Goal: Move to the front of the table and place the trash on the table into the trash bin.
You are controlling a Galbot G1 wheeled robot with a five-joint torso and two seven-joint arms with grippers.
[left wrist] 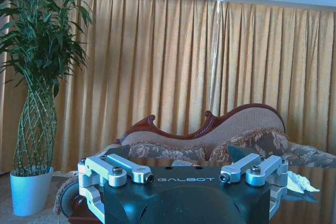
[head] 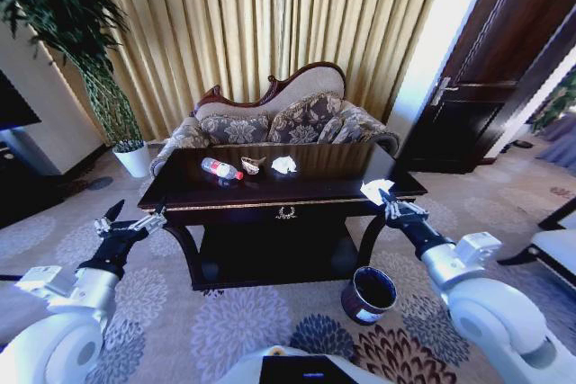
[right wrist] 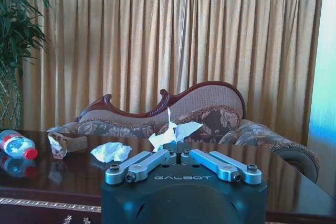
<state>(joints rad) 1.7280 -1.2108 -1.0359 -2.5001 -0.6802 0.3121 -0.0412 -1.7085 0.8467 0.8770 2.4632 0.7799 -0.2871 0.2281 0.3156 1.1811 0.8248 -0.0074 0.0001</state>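
The dark-brown table [head: 329, 177] stands before me with trash on its top: a clear bottle [head: 220, 168] with a red label, a tan wrapper [head: 252, 165] and a crumpled white tissue [head: 284, 165]. My right gripper [head: 388, 198] is at the table's front right corner, shut on a crumpled white paper [head: 375, 190]. In the right wrist view that paper [right wrist: 173, 132] sticks up from the gripper [right wrist: 176, 155], with the tissue [right wrist: 110, 151], wrapper [right wrist: 63, 144] and bottle [right wrist: 16, 145] beyond. The trash bin [head: 369, 295] sits on the floor below. My left gripper [head: 131, 219] is open beside the table's left end.
A patterned sofa [head: 279, 119] stands behind the table in front of gold curtains. A tall plant in a white pot [head: 135, 159] is at the back left, a dark door [head: 486, 87] at the right. Carpeted floor surrounds the table.
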